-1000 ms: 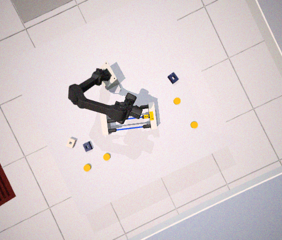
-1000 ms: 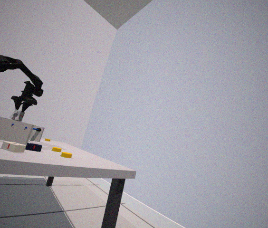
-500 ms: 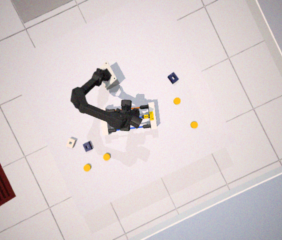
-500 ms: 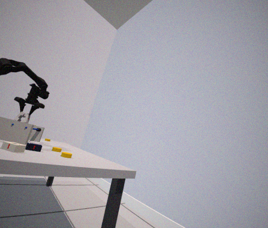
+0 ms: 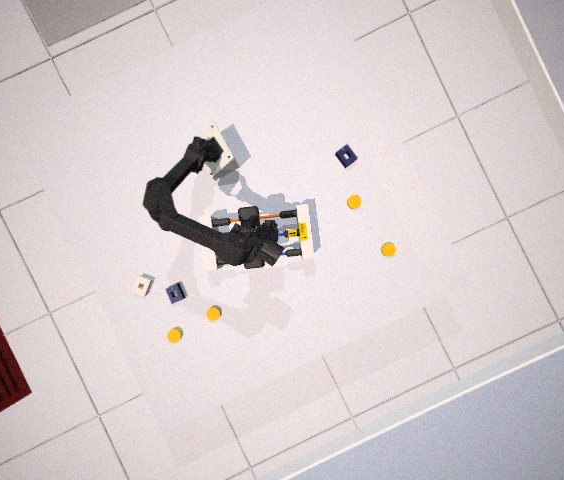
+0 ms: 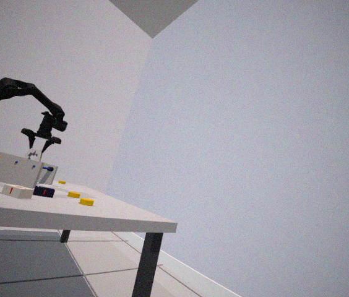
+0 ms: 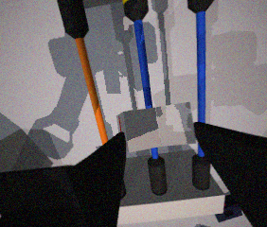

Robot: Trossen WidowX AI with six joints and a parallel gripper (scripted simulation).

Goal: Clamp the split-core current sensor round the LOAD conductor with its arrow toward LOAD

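The off-white sensor (image 6: 34,156) (image 7: 140,127) is between my gripper's fingers (image 6: 36,149) (image 7: 159,129), which are shut on it. In the wrist view it covers part of the middle blue conductor (image 5: 280,234) (image 7: 143,61), so it is above that conductor; its jaws' opening cannot be made out. A thin red mark shows at its left edge, but the arrow's direction cannot be read. Yellow markers (image 5: 292,233) (image 5: 303,231) are at the middle conductor's right end in the top view; their text is too small to read. The arm hides the fingers there.
An orange conductor (image 5: 270,216) (image 7: 90,85) and another blue conductor (image 7: 201,71) run beside the middle one, between white end plates (image 5: 307,250) (image 6: 11,171). Dark blue blocks (image 5: 346,156) (image 5: 175,292), a white block (image 5: 142,282) (image 6: 16,192) and several yellow discs (image 5: 353,202) (image 6: 86,202) lie around.
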